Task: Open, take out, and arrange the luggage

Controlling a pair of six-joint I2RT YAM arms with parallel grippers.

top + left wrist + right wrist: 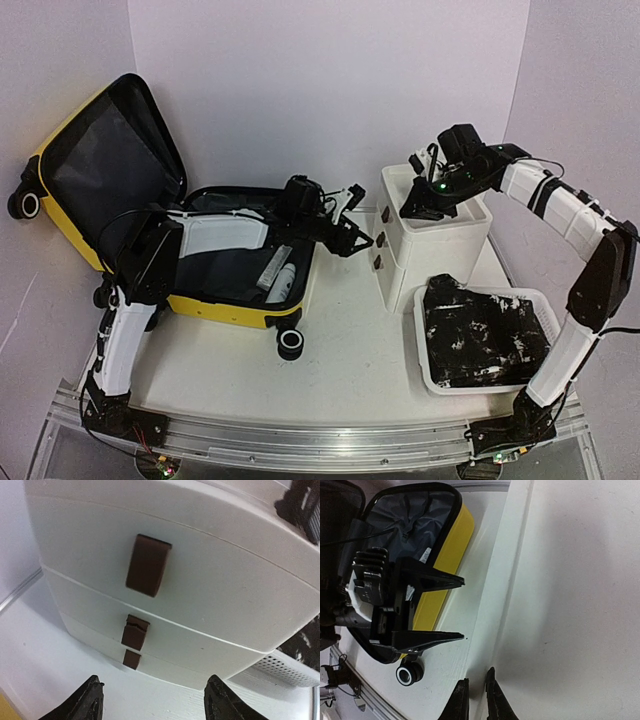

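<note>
The left jaws are spread wide and hold nothing. Their two black fingertips [92,700] point at the front of the white cabinet [225,580], close to it but not touching. The right jaws are nearly pressed together, with just a thin slit between the fingertips [461,700]. They sit right at the edge of the cabinet's flat top, and I cannot tell if they pinch that edge or only touch it.

The cabinet is smooth, shiny plastic with rounded corners. It has three drawers, each with a small brown handle [148,565] shaped like a tab.

The luggage [215,305] lies open on the left side of the white surface [350,390]. Its shell is hard and bright yellow with a black band and round black wheels. The lid stands up at the back left, and the inside is dark cloth. Some white things [275,270] lie in the bottom half.

Near the right arm is a white basket [440,385] full of little holes, with black-and-white cloth [485,335] inside.
</note>
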